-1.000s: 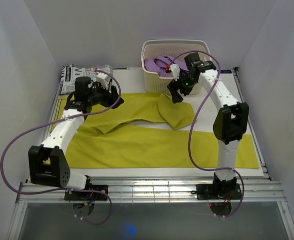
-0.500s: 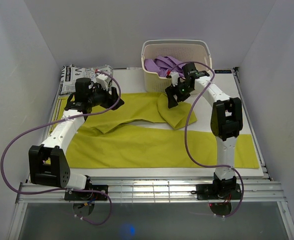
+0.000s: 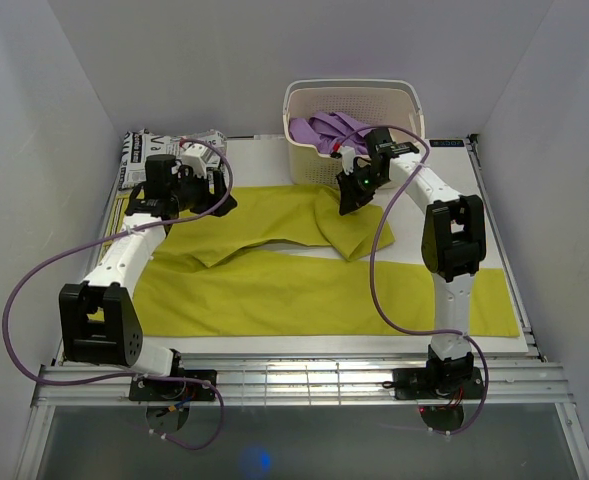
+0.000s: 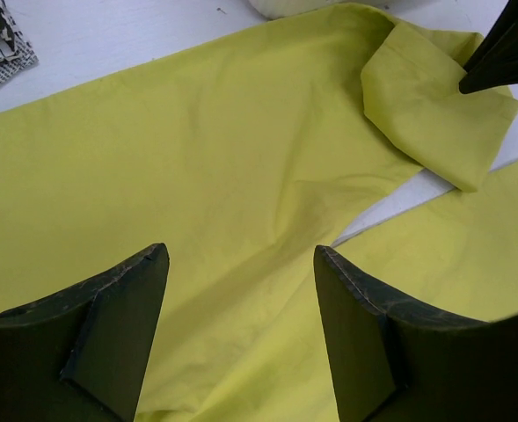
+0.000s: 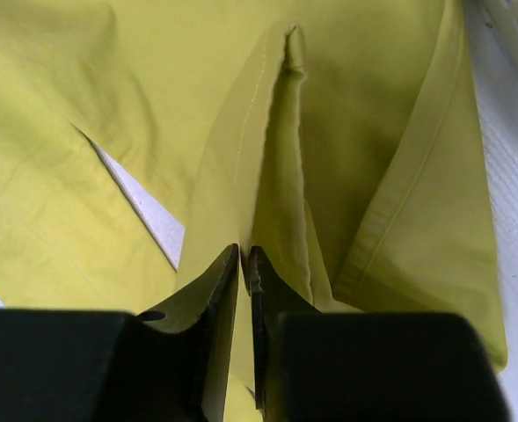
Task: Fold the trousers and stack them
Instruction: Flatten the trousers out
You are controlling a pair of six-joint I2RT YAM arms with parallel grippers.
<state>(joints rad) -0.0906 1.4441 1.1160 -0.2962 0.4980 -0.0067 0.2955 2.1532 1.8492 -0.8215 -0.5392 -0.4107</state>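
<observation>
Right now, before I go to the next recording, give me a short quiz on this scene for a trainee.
1. True or false: the left hand is shut on the trousers.
2. What lies in the basket? A purple garment; B towel; C shoes.
3. Fill in: the right hand pinches a raised fold of the ____.

Key: 1 false, it is open above them; 2 A; 3 trousers.
</observation>
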